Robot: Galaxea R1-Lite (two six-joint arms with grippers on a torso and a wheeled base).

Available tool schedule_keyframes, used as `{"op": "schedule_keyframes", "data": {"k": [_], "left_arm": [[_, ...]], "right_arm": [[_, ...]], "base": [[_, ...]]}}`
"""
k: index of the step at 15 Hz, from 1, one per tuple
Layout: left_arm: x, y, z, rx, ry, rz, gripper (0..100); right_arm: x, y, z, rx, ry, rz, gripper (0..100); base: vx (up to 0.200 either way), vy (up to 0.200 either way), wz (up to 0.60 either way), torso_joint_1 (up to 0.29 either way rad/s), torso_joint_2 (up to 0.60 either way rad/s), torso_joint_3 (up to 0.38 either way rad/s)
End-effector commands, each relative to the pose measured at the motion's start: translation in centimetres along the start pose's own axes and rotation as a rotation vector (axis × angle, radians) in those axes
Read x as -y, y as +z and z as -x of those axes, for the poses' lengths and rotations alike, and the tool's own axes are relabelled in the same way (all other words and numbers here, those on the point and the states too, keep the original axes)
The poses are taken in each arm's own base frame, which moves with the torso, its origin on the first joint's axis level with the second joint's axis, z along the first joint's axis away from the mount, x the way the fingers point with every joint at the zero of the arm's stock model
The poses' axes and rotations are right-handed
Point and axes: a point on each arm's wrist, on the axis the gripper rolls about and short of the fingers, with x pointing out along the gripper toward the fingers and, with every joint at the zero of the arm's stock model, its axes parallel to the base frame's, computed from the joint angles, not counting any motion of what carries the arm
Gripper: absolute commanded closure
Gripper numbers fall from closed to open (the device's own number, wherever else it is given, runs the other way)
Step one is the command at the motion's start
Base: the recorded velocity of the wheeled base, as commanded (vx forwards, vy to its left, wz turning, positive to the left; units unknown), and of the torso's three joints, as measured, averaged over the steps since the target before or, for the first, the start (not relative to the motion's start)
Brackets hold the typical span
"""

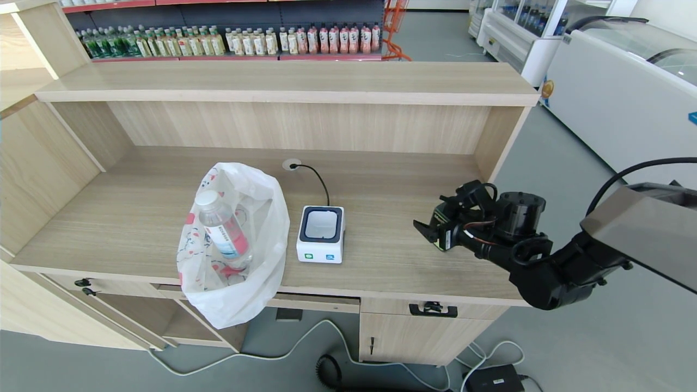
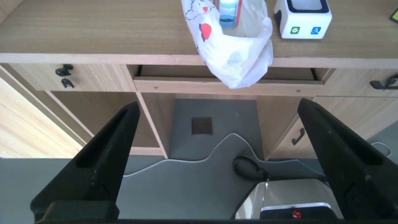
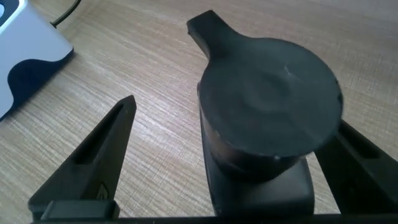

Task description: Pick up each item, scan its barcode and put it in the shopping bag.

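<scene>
A white plastic shopping bag (image 1: 261,228) stands open on the left of the wooden counter (image 1: 392,185), with a clear water bottle (image 1: 220,226) leaning inside it. To its right sits the white barcode scanner (image 1: 321,234), window up. My right gripper (image 1: 435,226) hovers low over the counter's right end, pointing toward the scanner. In the right wrist view it (image 3: 239,118) is open around a black round-topped item (image 3: 267,106) with a small tab, which stands between the fingers on the wood. My left gripper (image 2: 219,109) hangs open, holding nothing, in front of and above the counter, facing the bag (image 2: 236,50).
A raised shelf (image 1: 288,81) and side walls enclose the counter at the back and sides. The scanner's cable (image 1: 318,177) runs to a hole behind it. Drawers with black handles (image 1: 433,309) sit under the front edge. Cables lie on the floor below.
</scene>
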Motion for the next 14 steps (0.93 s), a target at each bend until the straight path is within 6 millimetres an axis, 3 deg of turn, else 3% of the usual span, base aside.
{"op": "schedule_keyframes", "data": {"k": [1, 3, 4, 9, 10, 12, 14], "left_arm": [[0.0, 0.0, 0.0, -0.001, -0.001, 0.000, 0], [0.0, 0.0, 0.0, -0.001, -0.001, 0.000, 0], [0.0, 0.0, 0.0, -0.001, 0.000, 0.000, 0], [0.0, 0.0, 0.0, -0.001, -0.001, 0.000, 0], [0.0, 0.0, 0.0, -0.001, 0.000, 0.000, 0], [0.0, 0.0, 0.0, -0.001, -0.001, 0.000, 0], [0.0, 0.0, 0.0, -0.001, 0.000, 0.000, 0]], "right_arm": [[-0.1, -0.4, -0.4, -0.004, 0.003, 0.000, 0], [0.0, -0.6, -0.7, -0.004, 0.003, 0.005, 0], [0.0, -0.8, -0.8, -0.007, 0.004, 0.007, 100], [0.4, -0.4, -0.9, 0.014, -0.010, 0.070, 100], [0.7, 0.8, -0.3, 0.037, -0.025, 0.134, 100], [1.7, 2.9, 1.9, 0.060, -0.066, 0.268, 100], [3.4, 5.6, 6.5, 0.078, -0.143, 0.421, 100]], "base": [[0.000, 0.000, 0.00, 0.000, 0.00, 0.000], [0.000, 0.000, 0.00, 0.000, 0.00, 0.000], [0.000, 0.000, 0.00, 0.000, 0.00, 0.000], [0.000, 0.000, 0.00, 0.000, 0.00, 0.000], [0.000, 0.000, 0.00, 0.000, 0.00, 0.000], [0.000, 0.000, 0.00, 0.000, 0.00, 0.000], [0.000, 0.000, 0.00, 0.000, 0.00, 0.000]]}}
